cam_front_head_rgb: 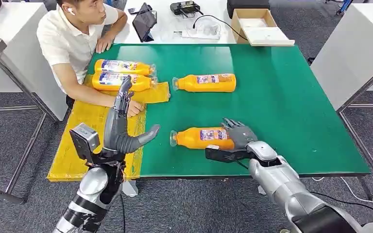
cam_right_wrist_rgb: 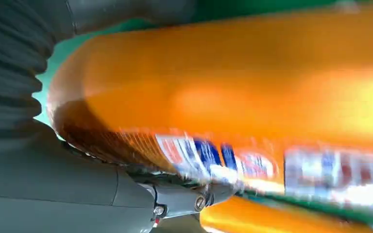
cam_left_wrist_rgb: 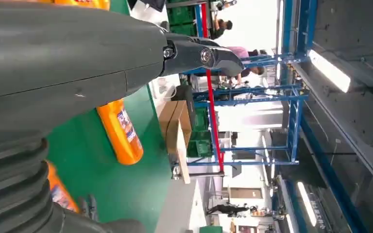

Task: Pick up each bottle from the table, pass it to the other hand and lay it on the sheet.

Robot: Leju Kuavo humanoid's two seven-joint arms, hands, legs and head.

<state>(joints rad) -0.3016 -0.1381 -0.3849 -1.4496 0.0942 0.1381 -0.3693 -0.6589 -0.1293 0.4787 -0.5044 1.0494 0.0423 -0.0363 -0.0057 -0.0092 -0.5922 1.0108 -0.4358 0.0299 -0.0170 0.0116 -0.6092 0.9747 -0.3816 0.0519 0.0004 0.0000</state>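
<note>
1. The counter [cam_front_head_rgb: 281, 97] has a green top. A yellow sheet [cam_front_head_rgb: 85, 141] covers its edge at 9 o'clock.
2. Four orange bottles lie on their sides. Two of them, the far sheet bottle [cam_front_head_rgb: 124, 66] and the near sheet bottle [cam_front_head_rgb: 119, 81], lie on the sheet at about 11 o'clock, side by side and almost touching.
3. The middle bottle [cam_front_head_rgb: 206, 83] lies on the green top at about 12 o'clock, with its cap pointing to 9 o'clock, well apart from both hands.
4. The near bottle [cam_front_head_rgb: 201, 138] lies on the green top toward 6 o'clock, cap also pointing to 9 o'clock.
5. The right hand [cam_front_head_rgb: 238, 138] is wrapped around the base end of the near bottle, with the fingers over it and the thumb at the near side. In the right wrist view the bottle presses against the palm, but this picture is blurred, so the grip is perhaps not yet firm. The bottle seems to rest on the counter.
6. The left hand [cam_front_head_rgb: 124, 128] is raised above the sheet at about 8 o'clock. It holds nothing; the fingers point up and the thumb stands out toward 3 o'clock.
7. A person [cam_front_head_rgb: 75, 39] in a white shirt sits at the 10 o'clock corner, with one forearm on the sheet, just behind the left hand.
8. A cardboard box [cam_front_head_rgb: 257, 26] stands beyond the counter at 12 o'clock.
</note>
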